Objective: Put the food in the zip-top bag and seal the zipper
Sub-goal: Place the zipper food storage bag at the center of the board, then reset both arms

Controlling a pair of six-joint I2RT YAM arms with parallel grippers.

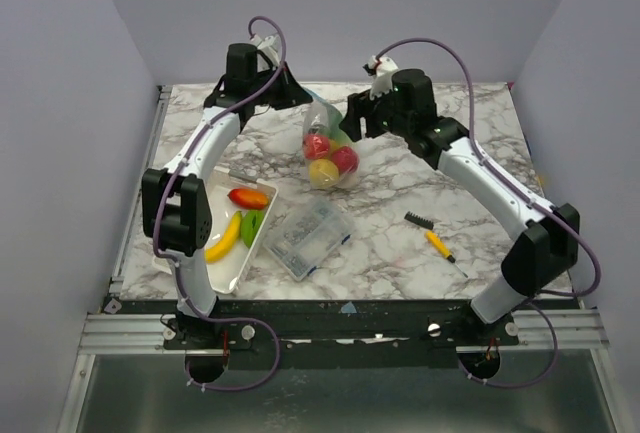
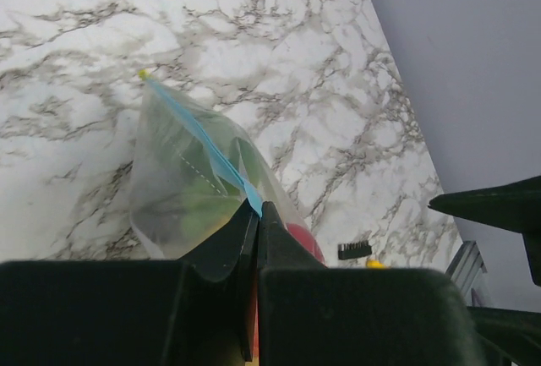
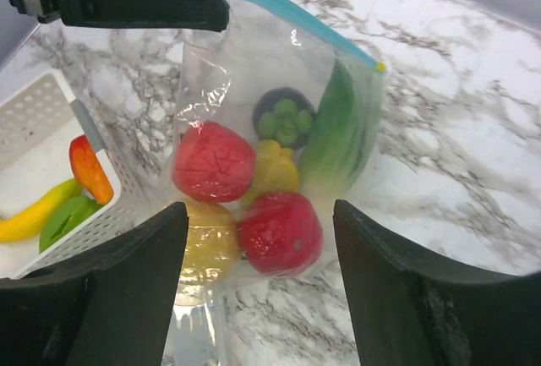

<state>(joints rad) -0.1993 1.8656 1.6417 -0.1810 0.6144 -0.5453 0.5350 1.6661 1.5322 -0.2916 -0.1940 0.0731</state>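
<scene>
A: Left arm pose?
B: Stretched to far centre. Left claw (image 2: 258, 210) pinching one end of the zipper (image 2: 207, 150), with the bag (image 3: 254, 87) hanging below it over the tabletop (image 1: 400, 243).
A: Right?
B: Elbow bent, aimed across at the bag. Right claw (image 3: 260, 212) spread wide.
A: Food?
B: Apples (image 3: 213, 161) and leek (image 3: 334, 129) in the bag. Banana (image 1: 224, 237) in the tray (image 1: 225, 271).

**Glossy plastic on smooth marble**

The zip-top bag (image 3: 207, 70) is thin clear plastic, shiny and wrinkled, with a matt light blue zipper (image 3: 287, 14). The red apples (image 3: 214, 161) inside look glossy. The table (image 1: 400, 253) has a smooth marble pattern. The white tray (image 3: 34, 112) is matt perforated plastic.
</scene>
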